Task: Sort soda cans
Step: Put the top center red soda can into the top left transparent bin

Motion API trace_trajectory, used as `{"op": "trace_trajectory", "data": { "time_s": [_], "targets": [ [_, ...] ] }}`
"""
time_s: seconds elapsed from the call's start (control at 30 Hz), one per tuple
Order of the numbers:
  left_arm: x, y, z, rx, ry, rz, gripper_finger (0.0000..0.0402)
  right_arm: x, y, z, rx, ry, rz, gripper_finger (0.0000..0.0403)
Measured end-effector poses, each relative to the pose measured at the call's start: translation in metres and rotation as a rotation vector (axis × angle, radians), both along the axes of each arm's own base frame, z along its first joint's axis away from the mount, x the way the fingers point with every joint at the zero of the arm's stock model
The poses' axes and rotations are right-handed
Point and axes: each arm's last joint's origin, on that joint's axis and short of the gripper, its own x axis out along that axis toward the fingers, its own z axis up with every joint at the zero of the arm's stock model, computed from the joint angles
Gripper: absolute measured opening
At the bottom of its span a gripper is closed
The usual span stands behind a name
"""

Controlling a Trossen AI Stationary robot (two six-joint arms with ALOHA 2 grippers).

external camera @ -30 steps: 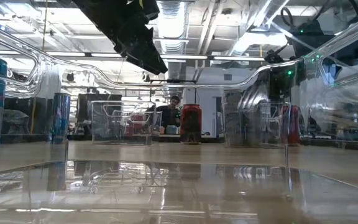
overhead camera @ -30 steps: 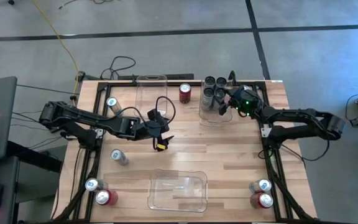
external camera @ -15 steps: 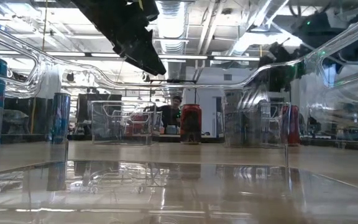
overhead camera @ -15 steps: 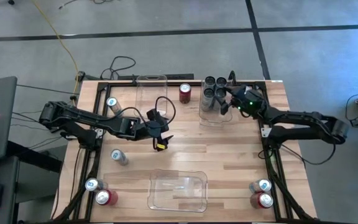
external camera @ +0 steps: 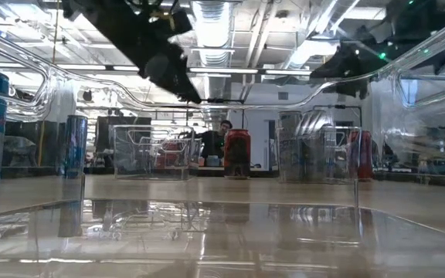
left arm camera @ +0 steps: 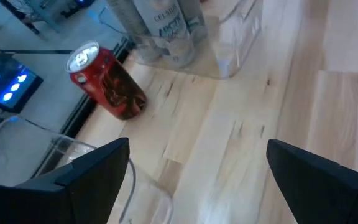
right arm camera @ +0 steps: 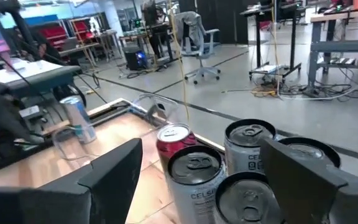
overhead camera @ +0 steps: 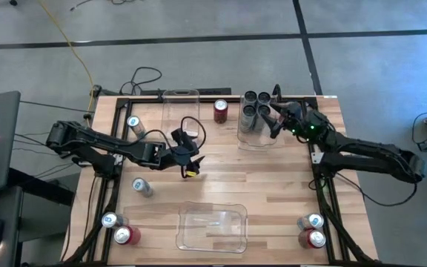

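My left gripper (overhead camera: 189, 165) hangs open over the table's middle, left of centre; in its wrist view (left arm camera: 197, 180) a red can (left arm camera: 107, 81) stands ahead on the wood. My right gripper (overhead camera: 273, 122) is open, raised beside the right rim of a clear bin (overhead camera: 256, 137) holding several dark grey cans (overhead camera: 255, 104) upright. In the right wrist view its fingers (right arm camera: 114, 171) flank those cans (right arm camera: 197, 171) without touching. The red can (overhead camera: 221, 110) stands left of that bin. Silver-blue cans (overhead camera: 133, 124) (overhead camera: 141, 186) stand on the left side.
An empty clear bin (overhead camera: 180, 104) sits at the far edge, another (overhead camera: 212, 226) at the near edge. A silver and a red can stand in the near-left corner (overhead camera: 118, 228) and in the near-right corner (overhead camera: 312, 230). Bare wood lies between the bins.
My right gripper has risen out of the bin with the grey cans and drawn back toward the table's right edge; the cans have stayed put. My left gripper has barely moved.
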Motion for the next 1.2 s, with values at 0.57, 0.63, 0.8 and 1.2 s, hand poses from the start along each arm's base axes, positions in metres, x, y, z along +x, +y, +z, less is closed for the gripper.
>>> {"op": "trace_trajectory", "data": {
  "time_s": [0.57,0.63,0.8,1.2],
  "targets": [
    [0.011,0.023,0.018,0.183,-0.115,-0.023,0.0368,-0.021,0.012,0.015,-0.019,-0.068,-0.051,0.0336],
    [0.015,0.037,0.028,0.187,-0.173,-0.006,0.0368,-0.021,0.012,0.015,-0.015,-0.079,-0.051,0.0336],
    [0.017,0.084,0.050,-0.002,-0.305,-0.007,0.0368,-0.021,0.012,0.015,-0.003,-0.087,-0.048,0.0336],
    [0.004,0.171,0.047,-0.148,-0.363,-0.105,0.0367,-0.022,0.011,0.017,-0.012,-0.085,-0.058,0.0336]
  ]
}}
